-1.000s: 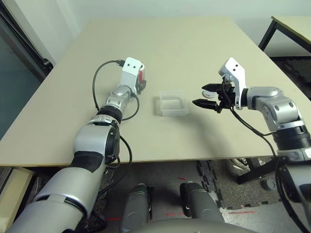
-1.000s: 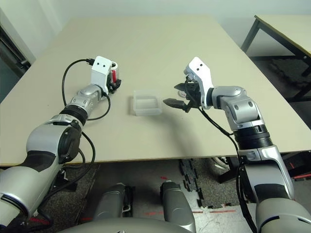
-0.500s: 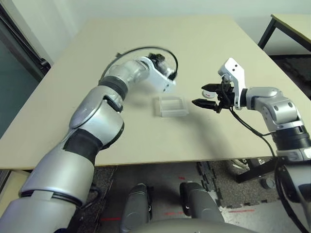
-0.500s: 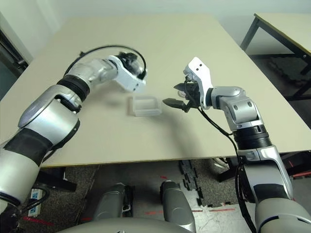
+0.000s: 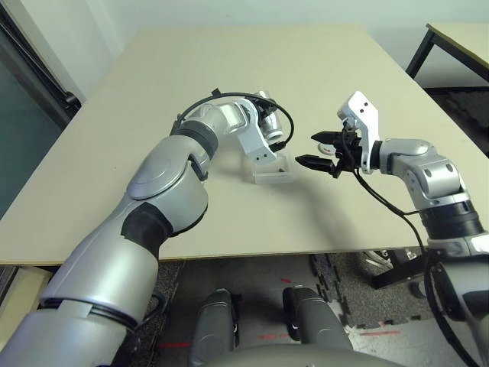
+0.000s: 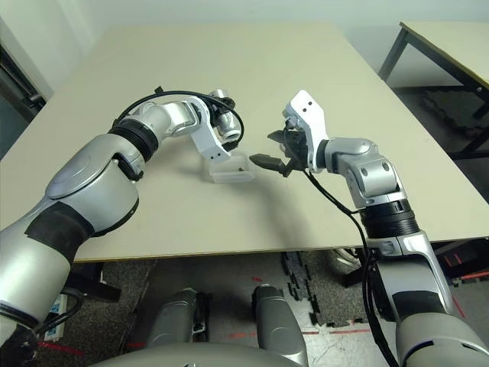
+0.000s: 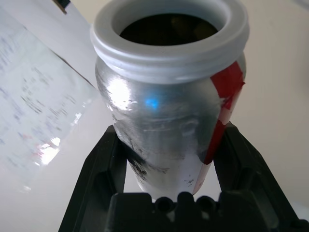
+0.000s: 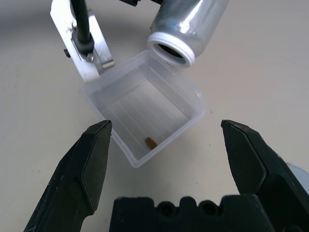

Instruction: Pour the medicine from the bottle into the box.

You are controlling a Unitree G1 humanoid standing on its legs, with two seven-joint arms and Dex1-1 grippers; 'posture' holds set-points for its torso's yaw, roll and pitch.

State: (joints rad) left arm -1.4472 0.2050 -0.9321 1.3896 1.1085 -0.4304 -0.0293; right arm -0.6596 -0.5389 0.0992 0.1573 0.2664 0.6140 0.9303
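On the beige table [image 5: 321,69], uncapped bottle [image 8: 186,26] in left end effector [image 7: 169,159], tipped over box [image 8: 145,118].

1. Small silvery cylindrical bottle [image 8: 187,22]: glossy, metallic-looking body; matt white plastic threaded neck; smooth red stripe.
2. Shallow square box of clear plastic [image 8: 145,113]: smooth, translucent, faintly ribbed floor.
3. Beige table top [image 5: 306,69]: matt, smooth.
4. Black gripper fingers [image 8: 87,169]: matt plastic.
5. Silver robot forearms [image 5: 428,172]: satin sheen.

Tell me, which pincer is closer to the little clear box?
Left. The left pincer tips the bottle right over the box; the right pincer hangs open beside it.
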